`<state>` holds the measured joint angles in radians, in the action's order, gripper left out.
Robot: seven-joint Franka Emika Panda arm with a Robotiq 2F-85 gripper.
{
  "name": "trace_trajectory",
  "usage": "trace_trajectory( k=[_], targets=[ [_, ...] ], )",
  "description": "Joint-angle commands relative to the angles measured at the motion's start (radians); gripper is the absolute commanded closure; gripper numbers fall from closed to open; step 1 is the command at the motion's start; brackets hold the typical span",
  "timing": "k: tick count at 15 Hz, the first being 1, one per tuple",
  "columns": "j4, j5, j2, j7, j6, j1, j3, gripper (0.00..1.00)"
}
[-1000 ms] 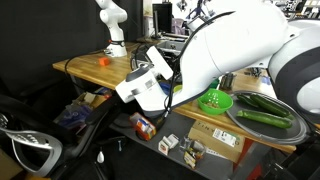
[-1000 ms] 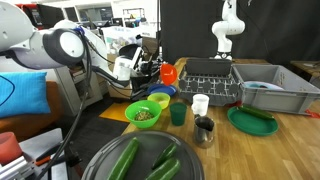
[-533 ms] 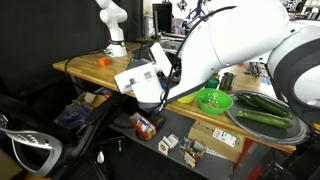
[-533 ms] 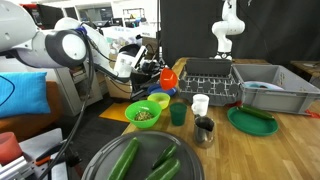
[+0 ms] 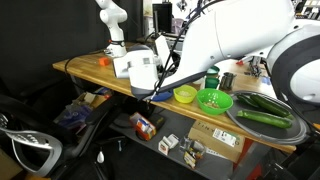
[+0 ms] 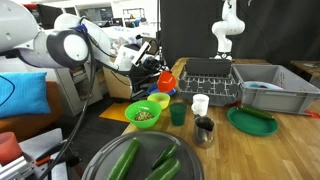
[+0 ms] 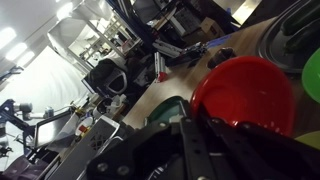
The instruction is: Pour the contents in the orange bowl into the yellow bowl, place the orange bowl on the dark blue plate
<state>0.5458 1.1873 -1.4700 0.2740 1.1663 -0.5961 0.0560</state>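
Observation:
The orange bowl [image 6: 167, 79] hangs tilted in the air, with my gripper [image 6: 156, 74] shut on its rim. It sits just above the yellow bowl [image 6: 158, 100] and the dark blue plate [image 6: 172, 93] behind that. In the wrist view the orange bowl [image 7: 248, 92] fills the right side, its inside facing the camera, and my gripper [image 7: 205, 122] clamps its near edge. The yellow bowl [image 5: 185, 95] also shows beside the arm in an exterior view. There the arm hides the orange bowl. I cannot make out any contents in the orange bowl.
A green bowl [image 6: 143, 114] with dark bits stands next to the yellow bowl. Nearby are a green cup [image 6: 178, 114], a white cup [image 6: 200, 104] and a dark cup [image 6: 204, 130]. A grey platter [image 6: 140, 160] of cucumbers lies in front, a dish rack [image 6: 205, 80] and grey bin [image 6: 270, 88] behind.
The wrist has turned and come down slightly, uncovering the yellow bowl in an exterior view. The orange bowl has sunk slightly and stays held.

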Motion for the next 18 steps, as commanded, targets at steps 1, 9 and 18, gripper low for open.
trace_trajectory(
  k=[1, 9, 18],
  targets=[
    [-0.051, -0.089, 0.000, -0.016, 0.006, 0.023, -0.013, 0.98],
    [-0.164, -0.289, 0.001, -0.085, 0.039, 0.077, 0.001, 0.98],
    [-0.167, -0.519, 0.061, -0.266, 0.117, 0.133, 0.049, 0.98]
  ],
)
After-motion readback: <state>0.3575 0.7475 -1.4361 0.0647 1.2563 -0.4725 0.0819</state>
